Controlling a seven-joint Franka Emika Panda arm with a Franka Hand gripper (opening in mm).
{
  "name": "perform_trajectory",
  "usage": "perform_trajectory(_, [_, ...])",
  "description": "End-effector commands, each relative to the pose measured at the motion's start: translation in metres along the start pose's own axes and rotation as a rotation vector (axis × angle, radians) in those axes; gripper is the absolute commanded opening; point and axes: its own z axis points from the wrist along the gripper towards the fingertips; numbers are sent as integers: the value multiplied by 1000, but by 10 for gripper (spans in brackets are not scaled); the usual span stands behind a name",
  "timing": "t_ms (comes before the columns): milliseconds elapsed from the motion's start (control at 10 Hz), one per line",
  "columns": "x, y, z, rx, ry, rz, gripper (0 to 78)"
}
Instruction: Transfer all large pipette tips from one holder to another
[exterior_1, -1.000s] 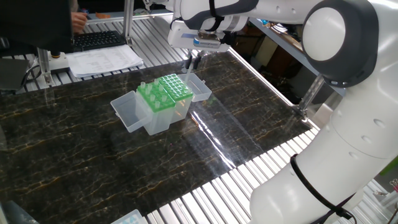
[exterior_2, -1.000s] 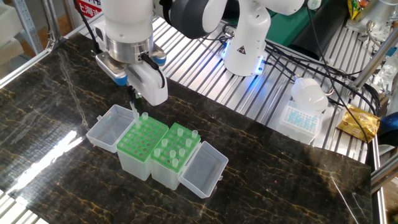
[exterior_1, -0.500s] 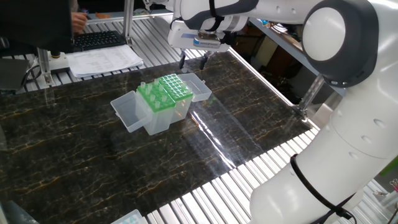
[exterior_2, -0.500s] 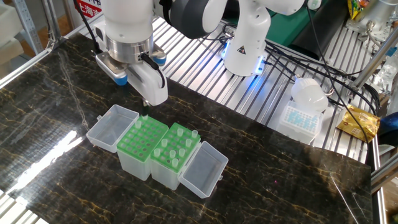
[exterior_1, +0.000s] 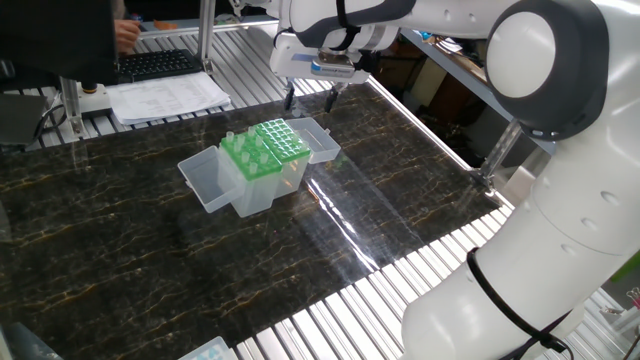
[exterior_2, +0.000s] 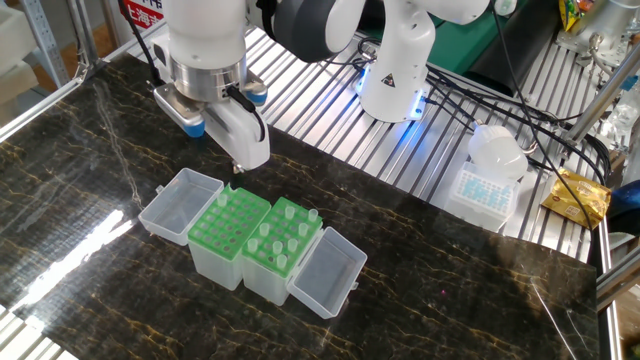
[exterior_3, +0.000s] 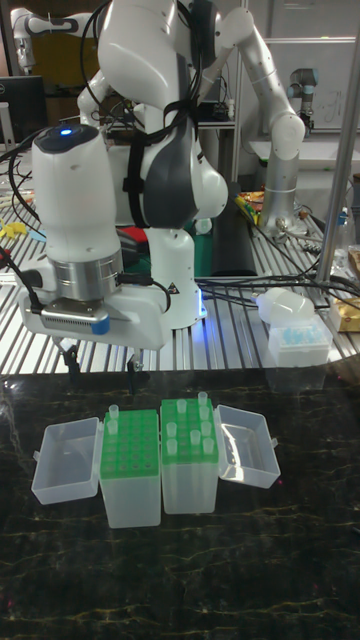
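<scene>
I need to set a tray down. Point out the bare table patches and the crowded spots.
Bare dark table lies right of the two tip boxes and in front of them toward the near edge. It is crowded around the boxes, with lids folded out on both sides and the open gripper hovering just behind.

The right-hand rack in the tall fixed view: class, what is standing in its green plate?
Several large pipette tips stand upright in the right rack, collars above the green plate. Their lower ends are hidden inside the box. The left rack shows one tip at its back corner.
</scene>
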Motion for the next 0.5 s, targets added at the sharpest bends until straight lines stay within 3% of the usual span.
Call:
perform_trajectory(100, [10,19,-7,8,5,-42,775])
perform_trajectory(500, [12,30,-7,7,4,-67,775])
